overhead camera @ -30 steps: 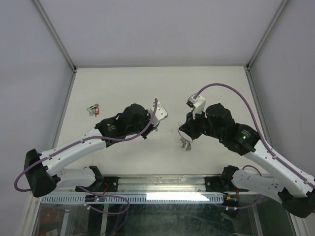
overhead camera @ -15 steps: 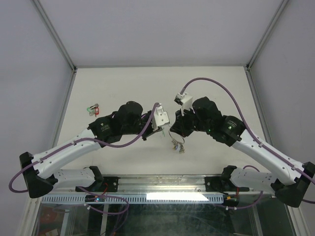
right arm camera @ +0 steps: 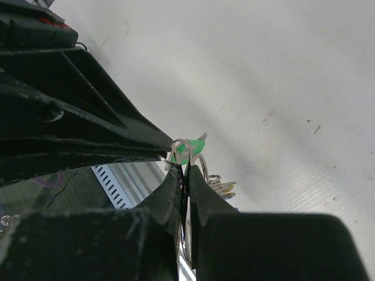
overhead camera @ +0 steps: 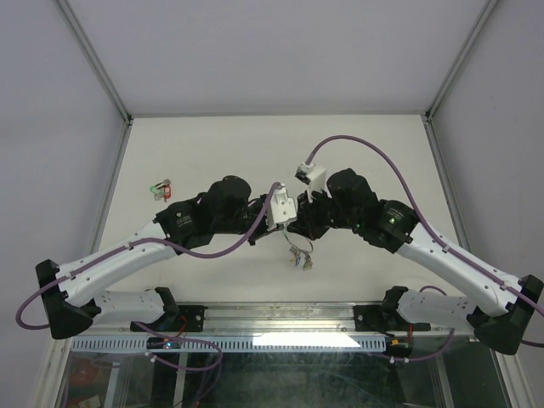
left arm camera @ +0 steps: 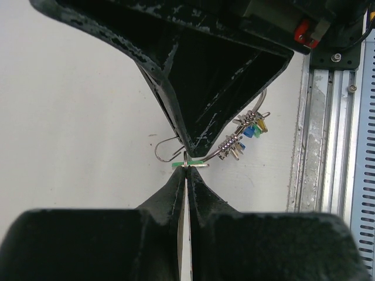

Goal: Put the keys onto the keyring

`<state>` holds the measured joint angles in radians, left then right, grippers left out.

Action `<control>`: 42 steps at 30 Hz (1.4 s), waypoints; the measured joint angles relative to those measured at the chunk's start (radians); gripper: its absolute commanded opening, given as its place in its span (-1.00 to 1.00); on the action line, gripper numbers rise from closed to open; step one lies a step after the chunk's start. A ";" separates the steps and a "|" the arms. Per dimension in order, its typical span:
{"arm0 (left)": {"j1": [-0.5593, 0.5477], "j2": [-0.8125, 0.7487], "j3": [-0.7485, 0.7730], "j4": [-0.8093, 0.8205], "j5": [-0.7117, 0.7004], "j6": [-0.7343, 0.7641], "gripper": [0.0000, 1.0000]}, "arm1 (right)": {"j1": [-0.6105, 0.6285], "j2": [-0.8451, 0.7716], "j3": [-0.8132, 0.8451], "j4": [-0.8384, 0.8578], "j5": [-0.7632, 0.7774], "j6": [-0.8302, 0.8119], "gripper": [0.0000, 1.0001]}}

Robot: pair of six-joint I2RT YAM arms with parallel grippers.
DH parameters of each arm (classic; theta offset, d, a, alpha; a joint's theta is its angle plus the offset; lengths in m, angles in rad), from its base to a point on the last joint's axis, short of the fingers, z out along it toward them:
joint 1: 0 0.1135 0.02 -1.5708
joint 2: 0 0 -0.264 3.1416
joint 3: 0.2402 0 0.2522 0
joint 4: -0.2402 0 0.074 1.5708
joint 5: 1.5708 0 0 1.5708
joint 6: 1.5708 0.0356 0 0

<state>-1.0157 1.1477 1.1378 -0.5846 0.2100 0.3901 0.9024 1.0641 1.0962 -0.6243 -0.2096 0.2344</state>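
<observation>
White tabletop [overhead camera: 212,144]: left pincer [left arm camera: 186,170] grips green key [left arm camera: 196,163], right pincer [right arm camera: 184,172] keyring [left arm camera: 231,143].

Light was even and diffuse; the table [overhead camera: 212,144] read bright white, with soft shadows beneath the arms [overhead camera: 127,255]. A glare strip [overhead camera: 297,340] sat at 6 o'clock. Wrist-view fingers [left arm camera: 105,246] were dark, soft-focused.

White table [overhead camera: 357,144] here, grey walls [overhead camera: 272,51] closing it in, a metal rail [overhead camera: 280,316] along its near edge, and what looks like a slotted strip [left arm camera: 366,193] beside that.
</observation>
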 measured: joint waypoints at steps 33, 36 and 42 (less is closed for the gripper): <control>-0.007 0.002 0.004 0.000 -0.055 0.002 -1.00 | 0.005 0.006 0.000 0.005 0.011 0.038 -1.00; -0.007 -0.004 0.004 0.002 -0.055 0.002 -1.00 | 0.005 0.011 0.000 0.006 0.011 0.042 -1.00; -0.010 -0.009 0.004 0.006 -0.056 0.002 -1.00 | 0.005 0.023 0.000 0.007 0.010 0.049 -1.00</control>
<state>-1.0252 1.1385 1.1419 -0.5785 0.1535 0.3923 0.9077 1.0874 1.0962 -0.6174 -0.1993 0.2836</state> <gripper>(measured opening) 0.002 0.033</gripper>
